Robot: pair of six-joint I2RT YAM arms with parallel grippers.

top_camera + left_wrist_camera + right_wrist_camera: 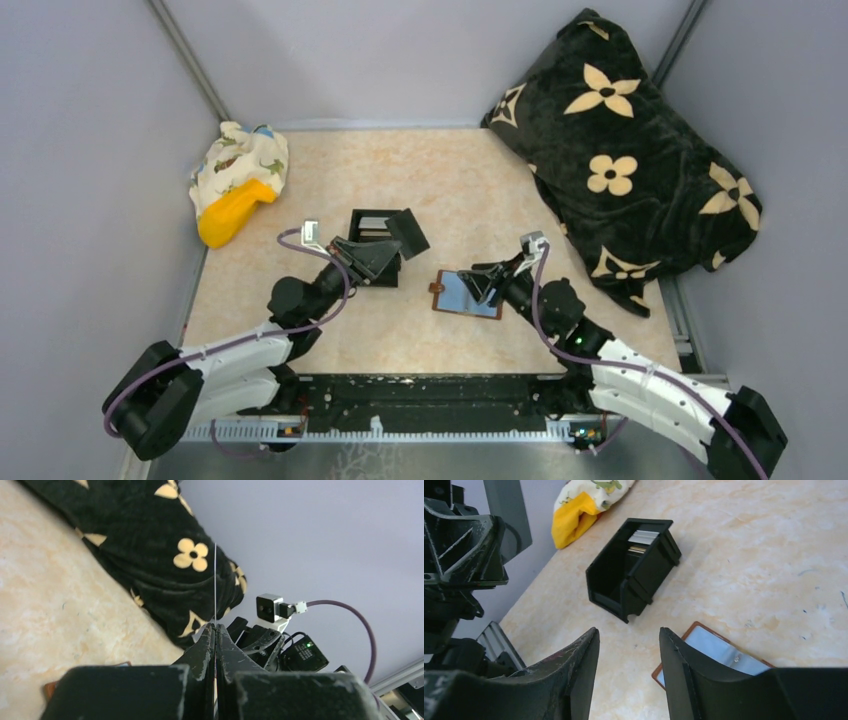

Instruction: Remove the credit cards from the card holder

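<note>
The card holder [465,294] lies open on the table, reddish-brown rim, blue-grey inside, a brown tab on its left edge. It also shows in the right wrist view [719,652]. My right gripper [486,282] is open and empty well above it, jaws a little under half open. My left gripper [390,247] is shut on a dark card [409,232] and holds it over a black box [370,225]. In the left wrist view the card [215,580] is edge-on, a thin line rising from the closed fingertips [215,626]. The box [631,570] holds several cards [643,537].
A black cushion with cream flowers [630,150] fills the back right corner. A yellow object under a patterned cloth [237,185] lies at the back left. Grey walls enclose the table on three sides.
</note>
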